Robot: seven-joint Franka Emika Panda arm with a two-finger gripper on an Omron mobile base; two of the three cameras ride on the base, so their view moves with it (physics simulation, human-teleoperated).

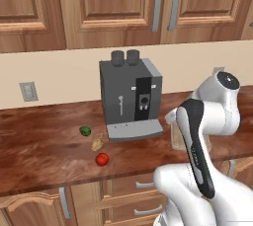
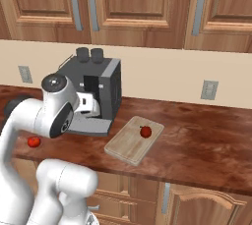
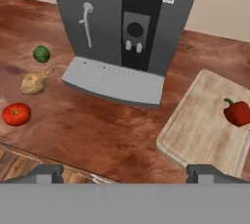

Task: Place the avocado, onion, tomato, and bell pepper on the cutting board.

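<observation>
So one bell pepper [image 3: 237,112] on the cutting board [image 3: 195,130]; one avocado [image 3: 41,54], onion [image 3: 34,83], tomato [image 3: 16,114] off it; hand [image 3: 125,173] released

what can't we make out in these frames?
- Cutting board, left base view: almost wholly behind the arm.
- Avocado and onion, right base view: hidden behind the arm; tomato peeks out.
- Cutting board, hand view: right side cut off by the frame edge beside the bell pepper.

Two rear base views flanking the coffee machine [image 1: 131,99]; closer downward hand view of it.
</observation>
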